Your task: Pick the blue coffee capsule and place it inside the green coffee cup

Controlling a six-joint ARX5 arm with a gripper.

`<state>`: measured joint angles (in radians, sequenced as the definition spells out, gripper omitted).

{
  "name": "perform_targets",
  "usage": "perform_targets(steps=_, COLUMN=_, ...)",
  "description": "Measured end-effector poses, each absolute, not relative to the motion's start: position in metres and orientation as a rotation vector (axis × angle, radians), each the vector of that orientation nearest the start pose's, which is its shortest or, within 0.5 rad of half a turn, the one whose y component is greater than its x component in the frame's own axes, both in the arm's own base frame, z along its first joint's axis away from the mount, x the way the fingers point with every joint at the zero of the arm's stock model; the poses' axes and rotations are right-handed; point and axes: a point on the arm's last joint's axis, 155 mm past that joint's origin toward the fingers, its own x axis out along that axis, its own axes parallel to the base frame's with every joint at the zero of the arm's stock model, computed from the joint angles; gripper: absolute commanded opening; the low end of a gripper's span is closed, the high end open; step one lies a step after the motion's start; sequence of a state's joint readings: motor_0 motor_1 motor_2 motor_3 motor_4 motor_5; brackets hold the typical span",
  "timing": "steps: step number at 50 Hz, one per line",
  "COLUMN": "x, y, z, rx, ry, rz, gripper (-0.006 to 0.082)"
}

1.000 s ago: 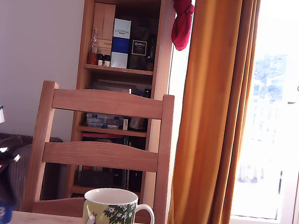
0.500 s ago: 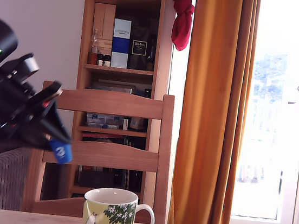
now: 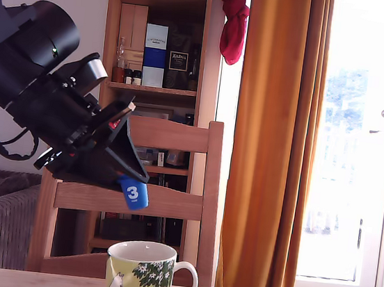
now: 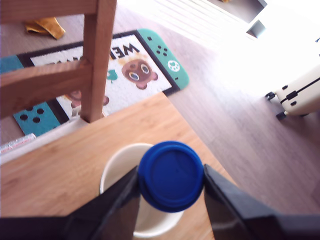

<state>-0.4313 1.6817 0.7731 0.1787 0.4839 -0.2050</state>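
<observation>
Risen end effector (image 3: pixel 129 185) clamps blue coffee capsule (image 3: pixel 133 193) above green coffee cup (image 3: pixel 140 271).

The green coffee cup (image 3: pixel 139 274) is cut off by the exterior view's lower edge. In the wrist view the blue coffee capsule (image 4: pixel 170 175) hides part of the cup's white inside, and the capsule's "3" is out of sight.

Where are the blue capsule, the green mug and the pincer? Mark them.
blue coffee capsule (image 3: pixel 132 193), exterior view, its numbered side.
green coffee cup (image 3: pixel 139 273), exterior view, printed wall.
pincer (image 4: pixel 171 186), wrist view, between fingertips.
</observation>
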Motion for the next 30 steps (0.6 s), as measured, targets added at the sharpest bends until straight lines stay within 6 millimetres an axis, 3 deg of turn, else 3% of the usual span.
perform_targets(steps=8, x=0.343, y=-0.253, z=0.051, rx=-0.168, ry=0.847, rz=-0.781, gripper=0.0289)
perform_targets(steps=15, x=0.34, y=-0.252, z=0.048, rx=-0.165, ry=0.864, rz=-0.777, gripper=0.0501)
perform_targets(steps=17, x=0.339, y=-0.251, z=0.046, rx=-0.164, ry=0.875, rz=-0.776, gripper=0.052)
perform_targets(steps=24, x=0.335, y=-0.254, z=0.045, rx=-0.158, ry=0.884, rz=-0.784, gripper=0.0515)
perform_targets(steps=30, x=0.332, y=-0.259, z=0.046, rx=-0.152, ry=0.883, rz=-0.799, gripper=0.0367)
